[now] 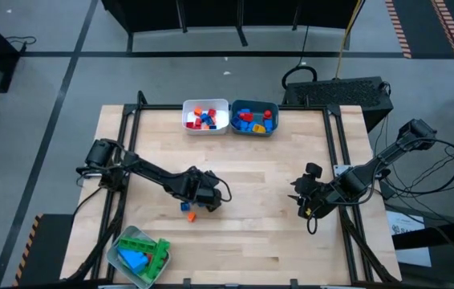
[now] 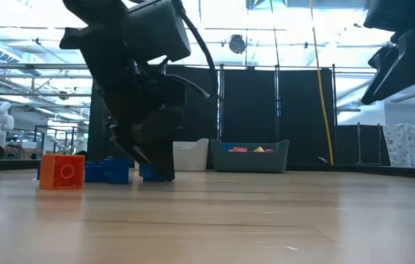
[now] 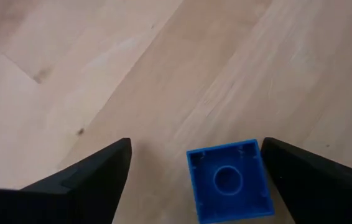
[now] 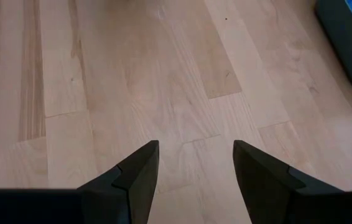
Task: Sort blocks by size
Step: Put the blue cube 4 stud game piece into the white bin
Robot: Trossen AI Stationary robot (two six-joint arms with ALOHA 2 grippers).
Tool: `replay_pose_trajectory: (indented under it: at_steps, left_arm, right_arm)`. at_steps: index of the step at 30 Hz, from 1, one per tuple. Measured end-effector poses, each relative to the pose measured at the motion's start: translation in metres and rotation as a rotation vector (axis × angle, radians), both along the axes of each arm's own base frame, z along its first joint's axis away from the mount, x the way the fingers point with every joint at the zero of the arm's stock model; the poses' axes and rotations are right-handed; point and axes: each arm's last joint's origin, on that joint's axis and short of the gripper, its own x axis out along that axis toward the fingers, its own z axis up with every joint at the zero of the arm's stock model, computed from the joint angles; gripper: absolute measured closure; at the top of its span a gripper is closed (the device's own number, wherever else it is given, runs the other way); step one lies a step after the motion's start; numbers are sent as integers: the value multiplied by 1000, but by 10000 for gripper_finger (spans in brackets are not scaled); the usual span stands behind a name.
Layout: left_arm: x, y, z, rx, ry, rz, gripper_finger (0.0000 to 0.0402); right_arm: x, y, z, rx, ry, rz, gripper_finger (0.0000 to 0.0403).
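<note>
My left gripper (image 1: 200, 199) is open and low over the table's middle left. A small blue block (image 3: 229, 180) lies between its fingers with its hollow underside showing, close to one finger (image 3: 300, 174). It also shows in the low view (image 2: 151, 171). Another blue block (image 1: 184, 207) and an orange block (image 1: 192, 216) rest on the table just nearer. My right gripper (image 1: 306, 202) is open and empty above bare wood at the right, as its wrist view (image 4: 196, 149) shows. My left gripper has the small blue block between its open fingers. One side of the block (image 3: 262, 168) lies right beside one finger; I cannot tell whether they touch. The block rests on the table.
A white bin (image 1: 205, 115) and a teal bin (image 1: 253, 117), both with mixed blocks, stand at the far edge. A clear-grey bin (image 1: 139, 255) with green and blue blocks sits at the near left corner. Bare wood lies between the arms.
</note>
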Motion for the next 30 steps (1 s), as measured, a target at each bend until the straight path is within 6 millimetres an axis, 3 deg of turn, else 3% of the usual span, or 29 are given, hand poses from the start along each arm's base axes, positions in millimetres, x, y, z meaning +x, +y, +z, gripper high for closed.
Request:
replay_pose_trajectory:
  at_steps: [5,13,24,30]
  left_arm:
    - [1,0,-5,-27,-7,43,84]
    - [2,-1,-6,-75,-13,54,261]
    - [12,4,3,-31,-19,26,261]
    - [31,39,31,101,-72,32,261]
  right_arm:
    - [0,0,0,0,0,0,211]
    - [0,0,0,0,0,0,211]
    - [0,0,0,0,0,0,211]
    - [0,0,0,0,0,0,211]
